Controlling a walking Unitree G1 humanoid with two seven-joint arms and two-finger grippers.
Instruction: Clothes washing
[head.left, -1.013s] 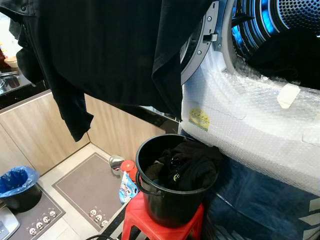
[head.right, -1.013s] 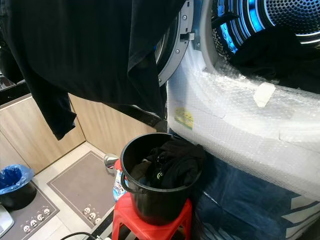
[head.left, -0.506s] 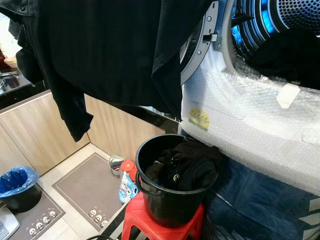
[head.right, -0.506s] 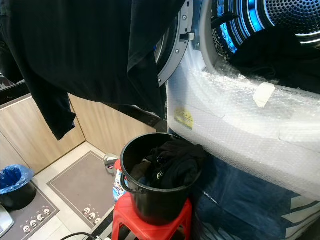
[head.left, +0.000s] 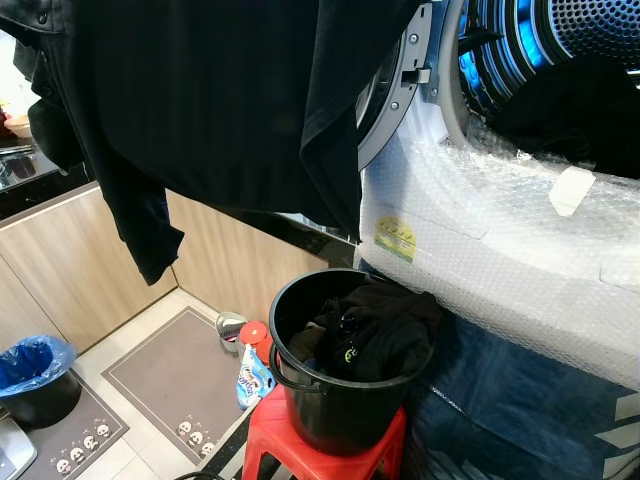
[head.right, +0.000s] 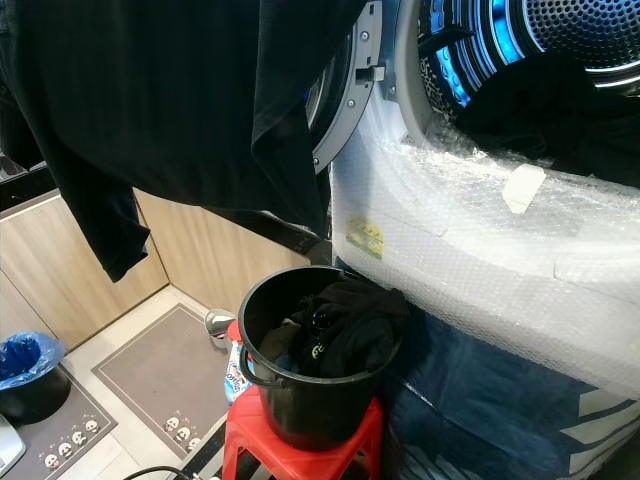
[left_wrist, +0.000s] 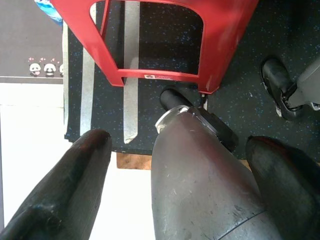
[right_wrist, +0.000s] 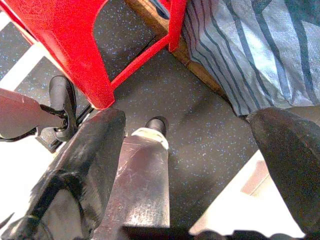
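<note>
Red stool (head.left: 325, 450) on dark floor (left_wrist: 240, 80) — carries black bucket (head.left: 345, 400).

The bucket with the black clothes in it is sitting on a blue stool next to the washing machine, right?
Not quite: the stool is red, not blue, as the left eye view shows. The rest holds: the black bucket with black clothes in it sits on that stool next to the washing machine.

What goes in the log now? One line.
bucket: holds dark clothes, on red stool | washer drum: open | left gripper: open | right gripper: open

head looks down; wrists share red stool (left_wrist: 165, 45).
</note>
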